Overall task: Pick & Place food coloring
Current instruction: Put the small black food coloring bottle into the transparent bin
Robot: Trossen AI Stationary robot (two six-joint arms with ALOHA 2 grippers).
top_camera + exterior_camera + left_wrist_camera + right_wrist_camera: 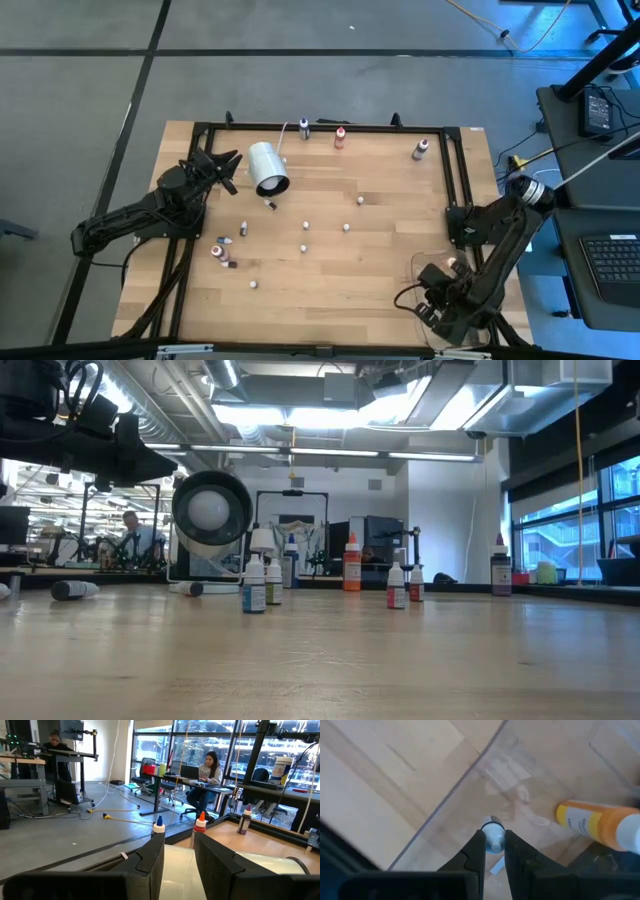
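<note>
Several small food coloring bottles point(306, 225) stand scattered on the wooden table point(380, 260); others stand along its far edge point(340, 137). My right gripper point(493, 840) hangs near the table's right front corner, pointing down over a clear plastic tray point(530, 785), shut on one small bottle. An orange bottle point(595, 825) lies in that tray. My left gripper point(178, 847) is at the far left, level, part open and empty beside the large white cylinder point(268, 168), which the low view shows raised off the table point(210, 508). My left gripper holds nothing, coming level from the table's left. The fingers are clear of the cylinder. The cylinder lies level, clear of the table. My right gripper pinches the small bottle between its two fingers from above; its pale cap point(493, 831) shows at the fingertips. The bottle hangs clear above the clear tray.
A black frame point(455, 170) runs round the table's far and side edges. Bottles stand in a loose group mid-table point(253, 585), with two lying at the left point(218, 250). People sit at desks in the room beyond point(205, 775).
</note>
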